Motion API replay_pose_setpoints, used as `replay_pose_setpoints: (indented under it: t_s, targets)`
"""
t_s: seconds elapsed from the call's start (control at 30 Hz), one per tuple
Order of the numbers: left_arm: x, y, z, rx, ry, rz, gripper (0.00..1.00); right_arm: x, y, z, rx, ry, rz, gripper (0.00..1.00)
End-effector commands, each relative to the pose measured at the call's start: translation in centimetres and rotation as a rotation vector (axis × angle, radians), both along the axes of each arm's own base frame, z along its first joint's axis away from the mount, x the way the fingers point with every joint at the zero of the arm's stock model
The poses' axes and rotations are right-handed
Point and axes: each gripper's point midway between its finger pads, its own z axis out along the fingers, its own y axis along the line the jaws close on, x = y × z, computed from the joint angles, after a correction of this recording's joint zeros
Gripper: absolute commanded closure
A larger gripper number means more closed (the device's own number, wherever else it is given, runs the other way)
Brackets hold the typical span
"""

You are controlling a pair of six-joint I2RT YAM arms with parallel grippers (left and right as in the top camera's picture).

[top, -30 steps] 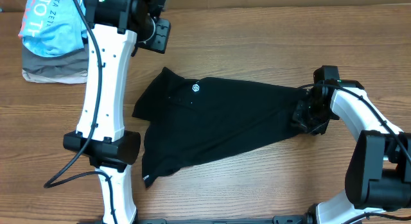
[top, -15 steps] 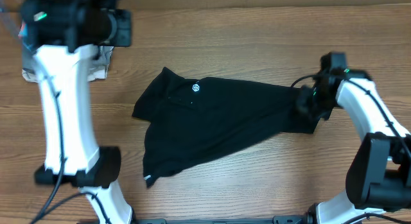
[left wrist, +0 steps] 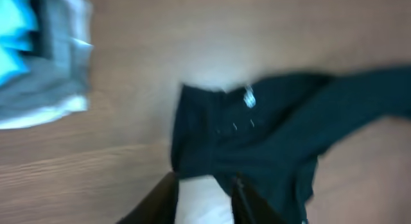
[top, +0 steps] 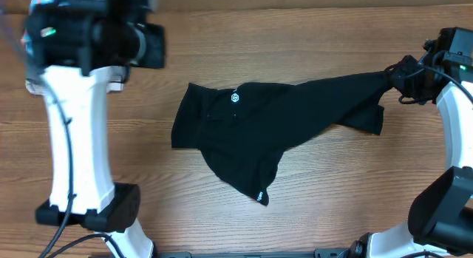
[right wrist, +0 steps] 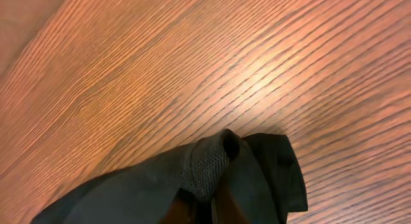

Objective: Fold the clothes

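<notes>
The black shirt (top: 273, 121) lies crumpled on the wooden table, its small white logo patch (top: 235, 97) facing up near the left end. Its right end is stretched up and to the right. My right gripper (top: 399, 75) is shut on that end, and the bunched fabric (right wrist: 212, 163) shows between its fingers in the right wrist view. My left gripper (left wrist: 205, 198) is open and empty, held high above the table's left side. In the blurred left wrist view the shirt (left wrist: 270, 134) lies below it.
A light blue shirt on grey-beige folded garments (left wrist: 38, 76) sits at the table's far left corner, mostly hidden under the left arm (top: 74, 117) in the overhead view. Bare wood (top: 222, 36) lies behind the shirt.
My right gripper has pulled the shirt's end up and to the right, dragging the whole shirt rightward and stretching it. The left arm has swung over the far left.
</notes>
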Motion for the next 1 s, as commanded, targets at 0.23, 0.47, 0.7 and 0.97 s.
replay_pose_setpoints:
  t_s: [0.23, 0.47, 0.7, 0.97]
  targets:
    - [-4.4, -10.4, -13.4, 0.115, 0.368, -0.471, 0.52, -0.1, 0.1, 1.4, -0.012, -0.021, 0.020, 0.96]
    - [-9.4, -13.1, -19.4, 0.194, 0.537, -0.620, 0.27, -0.1, 0.8, 1.4, 0.023, -0.023, 0.035, 0.96]
    - [-14.2, -14.2, -23.1, 0.238, 0.669, -0.702, 0.03, -0.4, 1.0, 1.2, 0.032, -0.011, 0.043, 0.96]
    - [-17.6, -15.6, -26.8, 0.281, 0.705, -0.766, 0.05, -0.8, 1.1, 1.0, 0.033, 0.005, 0.048, 0.96]
